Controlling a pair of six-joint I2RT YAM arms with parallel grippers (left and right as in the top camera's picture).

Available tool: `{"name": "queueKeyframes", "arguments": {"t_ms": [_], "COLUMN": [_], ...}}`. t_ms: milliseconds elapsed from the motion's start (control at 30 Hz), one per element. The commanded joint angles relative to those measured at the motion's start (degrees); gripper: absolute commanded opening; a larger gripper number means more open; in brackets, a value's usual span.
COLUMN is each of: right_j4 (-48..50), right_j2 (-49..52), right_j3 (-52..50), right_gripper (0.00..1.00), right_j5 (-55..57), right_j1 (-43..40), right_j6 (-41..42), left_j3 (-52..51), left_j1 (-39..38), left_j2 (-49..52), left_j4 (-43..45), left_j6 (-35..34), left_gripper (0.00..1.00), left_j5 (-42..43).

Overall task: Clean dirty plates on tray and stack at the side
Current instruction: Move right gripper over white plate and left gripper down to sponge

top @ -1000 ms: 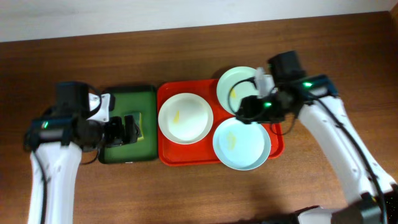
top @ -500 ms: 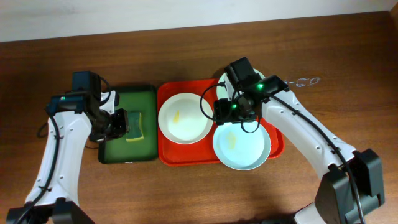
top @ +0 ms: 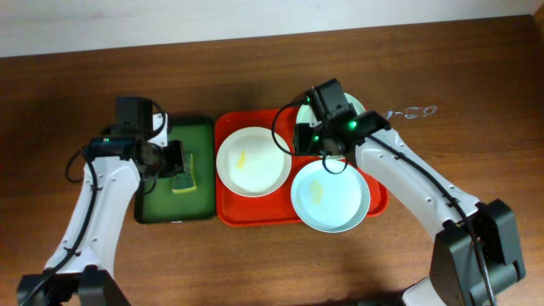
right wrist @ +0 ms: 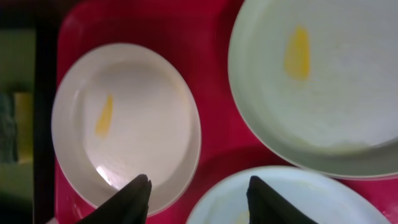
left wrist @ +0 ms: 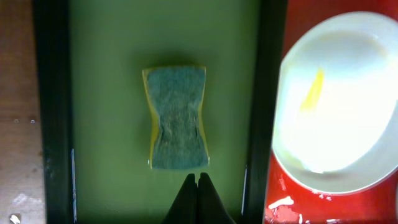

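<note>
Overhead straight down over the table [top: 85,76]; 2 wrist views close, downward, both sharing the white plate [left wrist: 336,106].

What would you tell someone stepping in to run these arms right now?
Left fingers: shut, empty, just short of the sponge on the green tray.
Right fingers: open, empty, above the red tray, between the white plate and the front mint plate.
Plates: all three lie on the red tray, the back mint plate too, each with a yellow smear.
Done: nothing wiped or stacked.
Left: grip the sponge, wipe each plate, stack them beside the tray.
</note>
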Motion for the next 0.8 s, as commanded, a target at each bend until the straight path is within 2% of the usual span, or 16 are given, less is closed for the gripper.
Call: {"name": "queueKeyframes", "arguments": {"t_ms": [0, 67, 133, 367, 433, 500, 567, 667, 767], "right_j4": [5.5, 11.0, 16.3, 24.7, 26.7, 27.4, 27.3, 26.0, 21.6], "right_j2": [0.4, 0.4, 0.5, 7.5, 9.5, 10.4, 10.4, 10.3, 9.5], "right_j3": [-5.9, -9.8, -12.8, -13.7, -13.7, -13.7, -13.7, -13.6, -11.5], "right_gripper": [0.51, 0.51, 0.46, 0.41, 0.34, 0.21, 0.17, 0.04, 0.04], "right_j5": [0.9, 1.0, 1.1, 5.1, 5.0, 5.0, 5.0, 5.0, 5.0], "right_j1": [0.4, 1.1, 2.2, 4.0, 4.0, 4.0, 4.0, 4.0, 3.9], "right_j6": [2.2, 2.6, 2.6, 4.1, 4.1, 4.1, 4.1, 4.1, 4.1], "left_j3": [-4.6, -6.3, -6.7, -6.7, -6.7, -6.7, -6.7, -6.7, -6.7], "left_j1": [-0.1, -0.1, -0.1, -0.1, -0.1, -0.1, -0.1, -0.1, -0.1], "left_j2": [0.1, 0.1, 0.1, 0.1, 0.1, 0.1, 0.1, 0.1, 0.1], "left_j4": [3.7, 6.1, 7.4, 8.0, 8.0, 8.0, 8.0, 8.0, 7.9], "left_j6": [-0.3, -0.3, -0.4, -0.6, -0.6, -0.6, -0.6, -0.6, -0.6], "left_gripper": [0.03, 0.06, 0.06, 0.06, 0.06, 0.07, 0.08, 0.09, 0.09], "left_j5": [-0.5, -0.5, -1.3, -1.3, -1.3, -1.3, -1.3, -1.3, -1.3]}}
